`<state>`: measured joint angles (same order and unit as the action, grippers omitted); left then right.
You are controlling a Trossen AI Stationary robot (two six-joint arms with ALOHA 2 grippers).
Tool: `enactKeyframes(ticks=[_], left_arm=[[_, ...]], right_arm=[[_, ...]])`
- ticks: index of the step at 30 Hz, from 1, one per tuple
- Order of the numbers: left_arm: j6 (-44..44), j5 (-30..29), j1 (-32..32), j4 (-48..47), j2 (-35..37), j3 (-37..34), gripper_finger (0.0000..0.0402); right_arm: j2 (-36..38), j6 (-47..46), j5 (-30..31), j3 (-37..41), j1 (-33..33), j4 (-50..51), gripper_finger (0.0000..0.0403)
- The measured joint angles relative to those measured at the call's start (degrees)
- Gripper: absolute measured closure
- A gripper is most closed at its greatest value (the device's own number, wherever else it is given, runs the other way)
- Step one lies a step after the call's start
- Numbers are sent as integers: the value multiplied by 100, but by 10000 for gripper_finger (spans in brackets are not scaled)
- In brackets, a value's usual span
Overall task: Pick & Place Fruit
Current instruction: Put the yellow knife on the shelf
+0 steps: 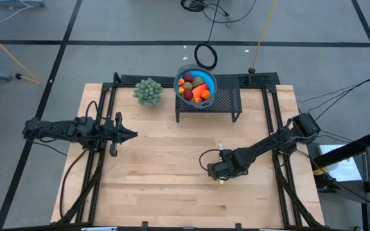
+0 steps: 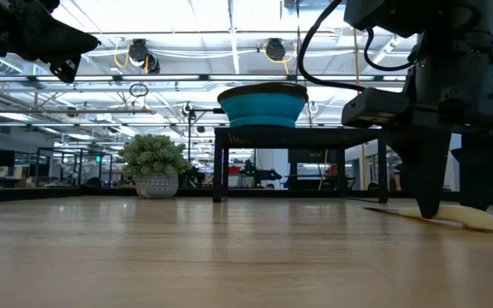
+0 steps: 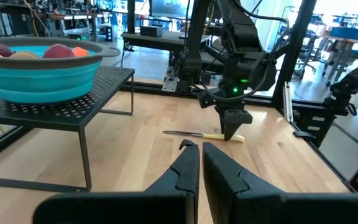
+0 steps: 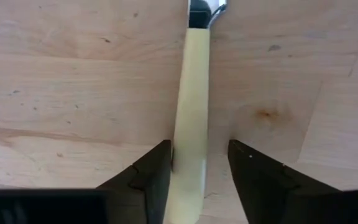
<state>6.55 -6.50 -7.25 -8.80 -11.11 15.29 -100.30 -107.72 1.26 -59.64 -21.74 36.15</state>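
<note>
The fruit (image 1: 194, 86) lies heaped in a blue bowl (image 2: 262, 107) on a black mesh rack (image 1: 227, 102) at the table's far middle. My right gripper (image 1: 222, 170) points down at the table right of centre, open. Its two fingers stand on either side of the pale yellow handle (image 4: 191, 93) of a thin knife (image 3: 194, 133) that lies flat on the wood. My left gripper (image 1: 133, 134) hovers level above the table's left side, shut and holding nothing. My right gripper comes at the knife's handle from above, fingers across it, near its free end. One finger (image 4: 157, 165) stands right against the handle's side (image 4: 178, 155); whether it touches I cannot tell. The other finger (image 4: 247, 168) stands clear of it. The knife lies flat on the table.
A pale green bushy plant (image 1: 148, 91) in a small pot stands left of the rack. Black frame rails run along the table's left and right sides. Bare wood stretches across the near half of the table.
</note>
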Motion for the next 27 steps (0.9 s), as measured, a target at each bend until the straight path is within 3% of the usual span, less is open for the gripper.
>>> enactKeyframes(ticks=[15, 27], left_arm=[[41, 0, -2, 0, 0, 0, 382], [89, 0, 0, 2, 2, 0, 382]], right_arm=[[-10, 65, -28, 13, -2, 74, 334], [466, 429, -85, 44, 5, 282, 337]])
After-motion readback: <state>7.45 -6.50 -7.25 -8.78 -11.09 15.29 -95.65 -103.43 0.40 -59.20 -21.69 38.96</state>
